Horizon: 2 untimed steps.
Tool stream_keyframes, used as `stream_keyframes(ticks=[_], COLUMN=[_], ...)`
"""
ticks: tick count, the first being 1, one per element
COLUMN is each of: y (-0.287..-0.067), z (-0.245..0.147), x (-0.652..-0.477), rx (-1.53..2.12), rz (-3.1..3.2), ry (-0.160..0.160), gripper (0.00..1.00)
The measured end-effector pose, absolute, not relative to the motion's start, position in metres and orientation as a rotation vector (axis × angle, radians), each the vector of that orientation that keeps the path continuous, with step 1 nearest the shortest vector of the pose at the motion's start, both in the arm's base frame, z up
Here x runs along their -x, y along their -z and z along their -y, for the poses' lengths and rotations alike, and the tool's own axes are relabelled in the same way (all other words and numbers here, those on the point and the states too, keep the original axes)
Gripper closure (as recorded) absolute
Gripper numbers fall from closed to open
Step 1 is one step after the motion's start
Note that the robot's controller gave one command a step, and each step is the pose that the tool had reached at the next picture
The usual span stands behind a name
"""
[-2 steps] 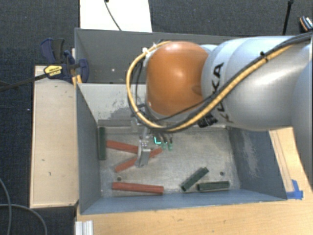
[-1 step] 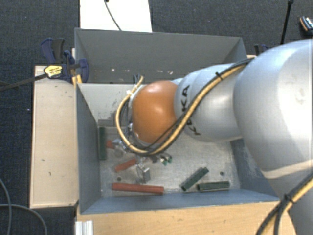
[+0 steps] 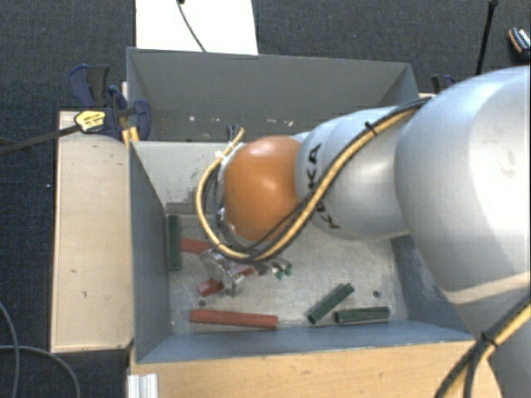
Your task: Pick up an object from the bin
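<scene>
My gripper (image 3: 226,274) hangs low over the left half of the bin floor, below the arm's orange cover. A small red block (image 3: 207,288) lies right at its lower left, touching or nearly touching it. Another short red piece (image 3: 194,245) lies just up and to the left. A long red bar (image 3: 234,319) rests flat near the front wall, below the gripper. A tiny green bit (image 3: 283,270) sits just to the gripper's right. Much of the gripper is hidden by the cover.
A dark green bar (image 3: 172,243) lies along the left wall. Two more green bars (image 3: 330,303) (image 3: 362,314) lie at the front right. The arm and its cables cover the bin's middle and right.
</scene>
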<state>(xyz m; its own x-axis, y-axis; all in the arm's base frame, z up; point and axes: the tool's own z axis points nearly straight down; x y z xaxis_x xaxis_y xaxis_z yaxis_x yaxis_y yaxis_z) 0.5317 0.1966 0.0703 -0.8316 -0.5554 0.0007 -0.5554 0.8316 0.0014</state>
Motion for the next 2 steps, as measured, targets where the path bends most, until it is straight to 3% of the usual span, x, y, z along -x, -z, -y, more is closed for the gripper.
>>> stream_keyframes(ticks=[1, 2], y=[-0.139, -0.221], z=[-0.227, -0.228], x=[-0.561, -0.576], rx=[-1.248, -1.227], rz=[2.892, 2.906], ry=[0.001, 0.000], gripper=[1.00, 1.00])
